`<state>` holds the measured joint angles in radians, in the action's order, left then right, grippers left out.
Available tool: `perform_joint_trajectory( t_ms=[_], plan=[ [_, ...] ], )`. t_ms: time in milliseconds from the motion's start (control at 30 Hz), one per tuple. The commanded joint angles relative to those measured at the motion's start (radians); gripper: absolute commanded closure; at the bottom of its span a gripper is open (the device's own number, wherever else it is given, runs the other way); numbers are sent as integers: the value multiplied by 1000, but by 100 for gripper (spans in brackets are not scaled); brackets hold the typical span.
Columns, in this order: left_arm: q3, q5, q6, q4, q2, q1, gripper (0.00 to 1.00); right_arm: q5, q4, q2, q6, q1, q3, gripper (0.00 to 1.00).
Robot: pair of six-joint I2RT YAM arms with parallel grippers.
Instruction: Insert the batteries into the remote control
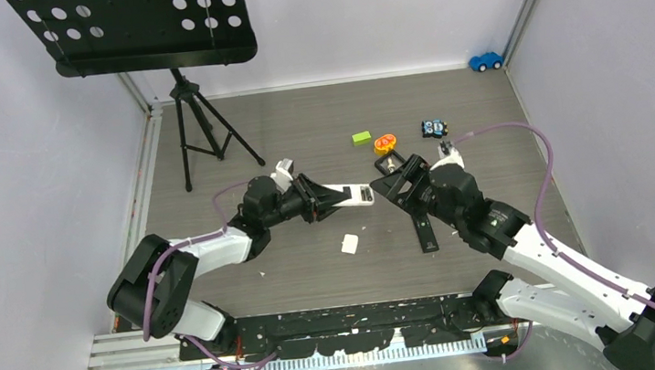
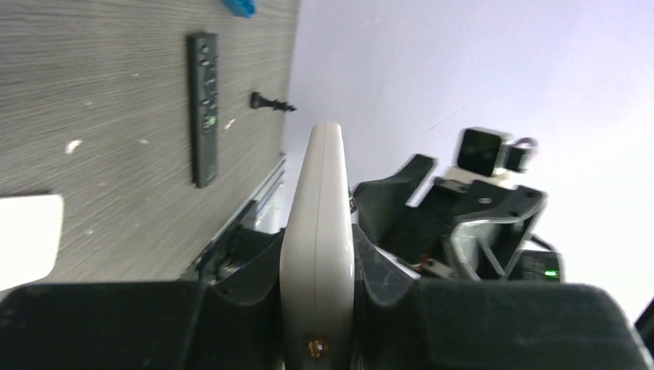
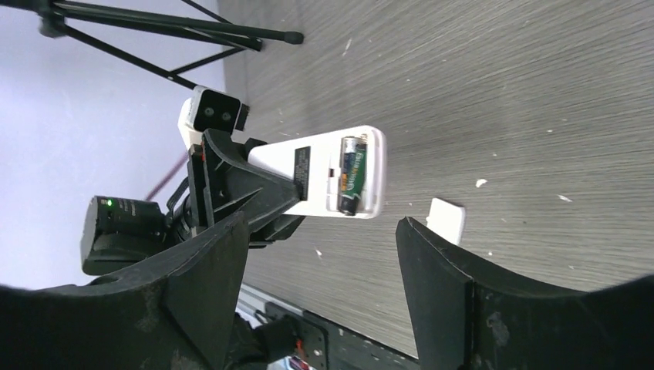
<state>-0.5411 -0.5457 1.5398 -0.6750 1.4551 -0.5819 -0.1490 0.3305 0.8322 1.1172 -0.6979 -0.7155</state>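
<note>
**Black right gripper point(image 3: 318, 231) gapes empty at white plastic remote control point(image 3: 324, 181)**

Seen from above, the remote lies at that gripper's 9 o'clock, long axis 9-to-3, open bay end nearest. Black left gripper point(image 1: 311, 198) clamps the far end. One dark green-labelled battery point(image 3: 352, 173) sits in the bay.

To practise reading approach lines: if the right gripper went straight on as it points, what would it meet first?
Probably the white remote, its open battery end, held by the left gripper; depth is unclear.
</note>
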Motion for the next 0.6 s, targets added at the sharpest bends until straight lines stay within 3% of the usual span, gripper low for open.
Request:
perform_joint_trajectory(
  t_ms=[0, 300, 567],
  plan=[
    [-3, 25, 215, -278, -33, 1, 100, 0, -233, -53, 133, 3, 92, 25],
    [-4, 42, 224, -246, -96, 1, 100, 5, -429, -92, 205, 3, 188, 24],
    [-11, 41, 226, -246, -101, 1, 100, 9, -482, -87, 222, 3, 200, 23]
  ],
)
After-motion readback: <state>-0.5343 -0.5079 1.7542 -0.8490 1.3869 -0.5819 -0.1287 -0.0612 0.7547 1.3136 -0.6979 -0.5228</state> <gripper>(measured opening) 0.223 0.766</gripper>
